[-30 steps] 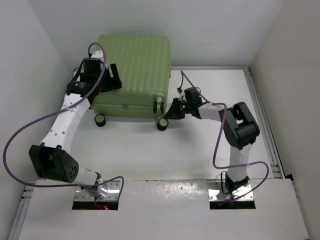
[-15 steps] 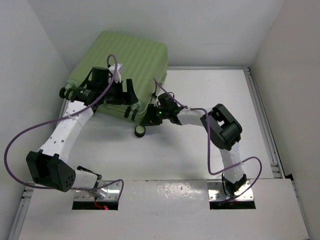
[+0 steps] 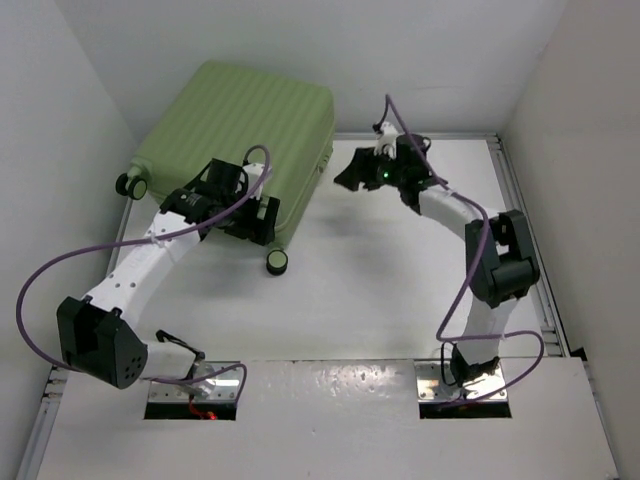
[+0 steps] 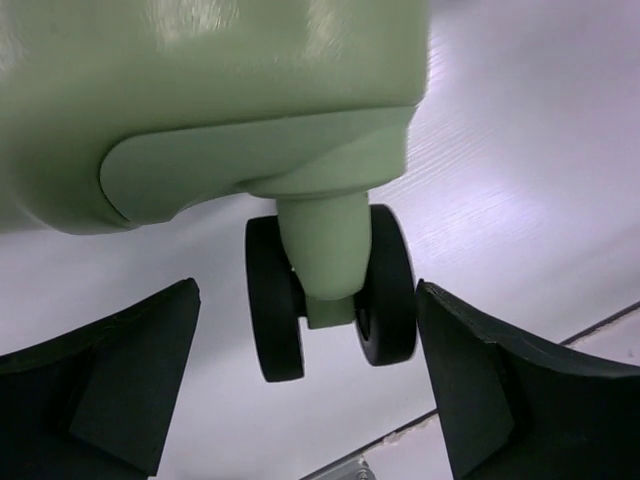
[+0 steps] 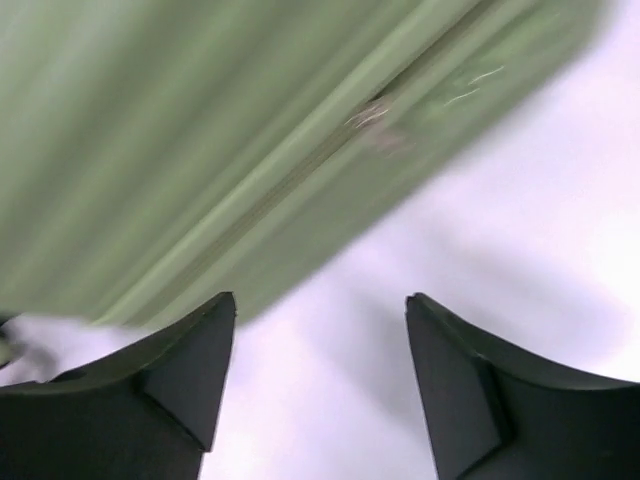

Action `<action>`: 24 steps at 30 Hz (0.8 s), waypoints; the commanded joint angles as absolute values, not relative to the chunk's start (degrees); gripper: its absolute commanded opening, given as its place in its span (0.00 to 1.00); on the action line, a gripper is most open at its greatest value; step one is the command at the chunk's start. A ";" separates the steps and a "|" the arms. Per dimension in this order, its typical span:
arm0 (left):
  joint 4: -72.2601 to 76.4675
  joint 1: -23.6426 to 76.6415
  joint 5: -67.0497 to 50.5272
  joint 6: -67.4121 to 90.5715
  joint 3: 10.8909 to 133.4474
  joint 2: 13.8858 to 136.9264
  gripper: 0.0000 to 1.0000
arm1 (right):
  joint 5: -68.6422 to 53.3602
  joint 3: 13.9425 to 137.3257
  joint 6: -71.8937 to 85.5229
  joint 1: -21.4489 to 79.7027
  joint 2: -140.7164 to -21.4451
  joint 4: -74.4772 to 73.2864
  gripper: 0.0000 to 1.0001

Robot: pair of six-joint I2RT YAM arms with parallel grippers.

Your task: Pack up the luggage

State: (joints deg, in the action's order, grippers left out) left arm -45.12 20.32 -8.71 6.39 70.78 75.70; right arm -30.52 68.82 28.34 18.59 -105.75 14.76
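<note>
We count one suitcase (image 3: 240,125), light green and ribbed, closed and lying with its broad side up. It sits askew in the far left corner of the surface (image 3: 380,290), close to the back wall. From above we see two of its wheels: one wheel (image 3: 130,185) at the left corner and a second wheel (image 3: 277,261) at the near corner. Each is black.

There are two arms (image 3: 140,265), each trailing one purple cable (image 3: 35,290), so two cables in all.

The left pincer (image 4: 308,290) stands wide, its two dark fingers (image 4: 110,380) on either side of a twin black wheel on a green stem, touching neither disc. The right pincer (image 5: 318,300) is also spread wide and holds nothing. It hangs over bare white just beside the suitcase's right edge, which is blurred in its wrist view.

The surface is white and slightly glossy. One metal rail (image 3: 525,230) runs along its right side, and two metal plates (image 3: 195,392) hold the arm bases at the near edge. Three plain white walls (image 3: 450,60) close in the left, back and right.
</note>
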 commanded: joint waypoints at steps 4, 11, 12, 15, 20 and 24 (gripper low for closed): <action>-42.54 21.18 -5.27 3.96 70.49 76.98 0.94 | -20.14 85.30 27.73 12.05 -117.50 11.69 0.56; -41.40 23.03 -1.24 3.96 68.12 79.71 0.90 | -18.11 92.01 40.25 12.74 -127.96 16.17 0.64; -41.40 23.03 -0.53 3.96 67.59 80.33 0.89 | -18.45 93.41 40.86 13.18 -129.36 17.04 0.66; -41.40 23.03 -0.53 3.35 67.59 80.85 0.89 | -18.89 96.59 42.26 13.71 -132.61 18.28 0.69; -40.87 23.03 -1.66 2.29 67.59 80.86 0.89 | -26.77 97.21 53.14 13.10 -134.65 23.46 0.74; -40.87 23.03 -1.58 1.67 66.53 82.08 0.82 | -31.11 94.32 53.52 13.27 -132.81 27.76 0.74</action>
State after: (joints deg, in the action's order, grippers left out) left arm -42.39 22.59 -1.28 3.11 67.57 80.90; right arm -26.02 94.11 49.78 13.52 -135.50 20.40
